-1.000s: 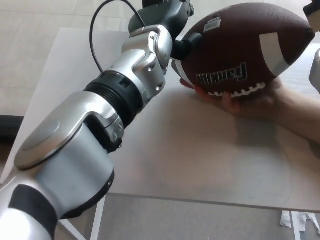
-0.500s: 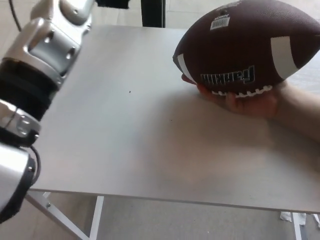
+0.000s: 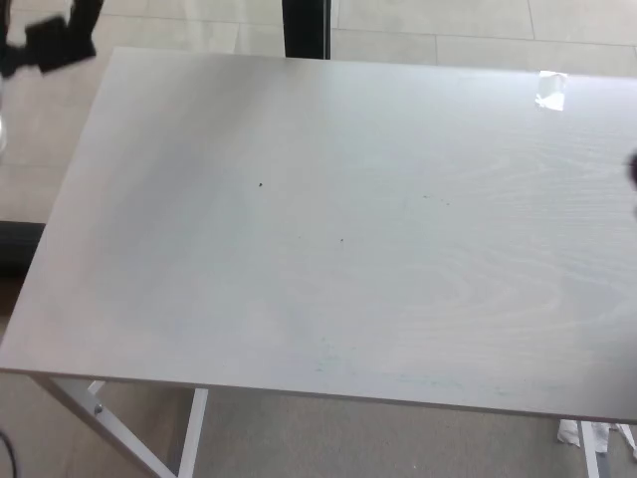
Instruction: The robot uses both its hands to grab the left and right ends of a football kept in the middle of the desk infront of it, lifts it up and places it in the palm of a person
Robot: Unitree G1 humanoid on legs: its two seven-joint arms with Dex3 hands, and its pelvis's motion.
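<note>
Desk [image 3: 328, 259] fills nearly the whole head view, pale wood grain with a couple of tiny dark specks and a patch of glare near its far right corner, white legs [image 3: 129, 438] showing beneath the near edge and tiled floor [image 3: 448, 20] beyond. The football is nowhere in this picture, and neither is the person's palm, so where the ball is now cannot be told from here. A blurred dark shape at the top left corner [image 3: 45, 45] may be part of the left hand or its arm, but it is too smeared to name, and whether the fingers are spread or pressed together cannot be told; a dark sliver at the right edge [image 3: 631, 171] is just as unclear. As a judgement, a football of this kind is light, firm and air-filled with a pebbled skin that grips fairly well, yet its tapering shape makes it prone to roll or squirt out, so it needs even pressure from both sides. Compared with half a second ago, the ball and the supporting palm at the upper right have gone, and the silver left forearm has left the frame.
</note>
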